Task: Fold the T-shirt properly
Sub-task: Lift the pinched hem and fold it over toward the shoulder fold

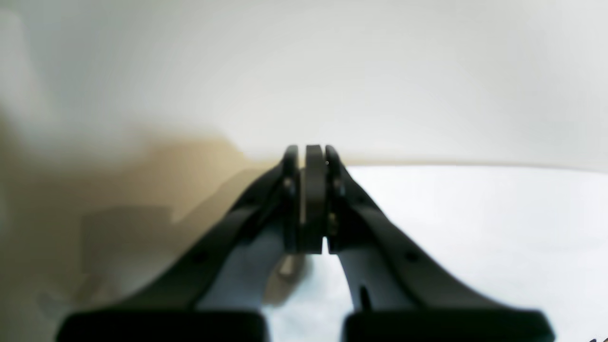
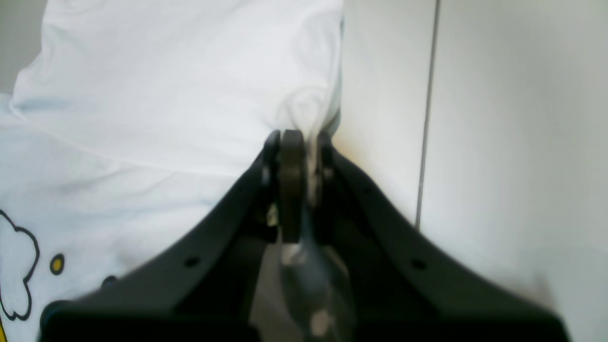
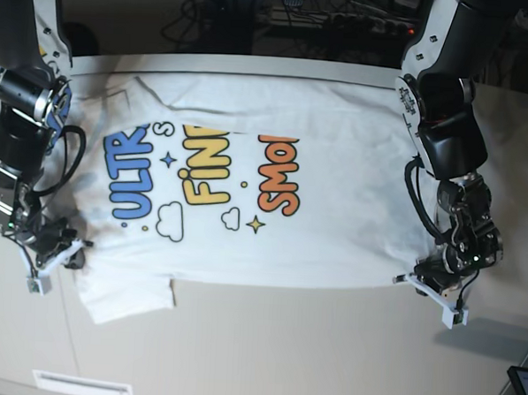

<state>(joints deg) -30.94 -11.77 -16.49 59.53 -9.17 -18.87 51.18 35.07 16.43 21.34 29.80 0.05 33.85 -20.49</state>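
Tabletop (image 3: 327, 342) — T-shirt (image 3: 334, 210) seemingly between hands.

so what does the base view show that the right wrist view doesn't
Only the base view shows the whole T-shirt spread on the table, its ULTRA, FINE and SMOL lettering, and the left gripper at the other edge. Only the right wrist view shows cloth bunched between the shut jaws of the right gripper. Both show white fabric, a cloud print and that gripper at the shirt's edge.
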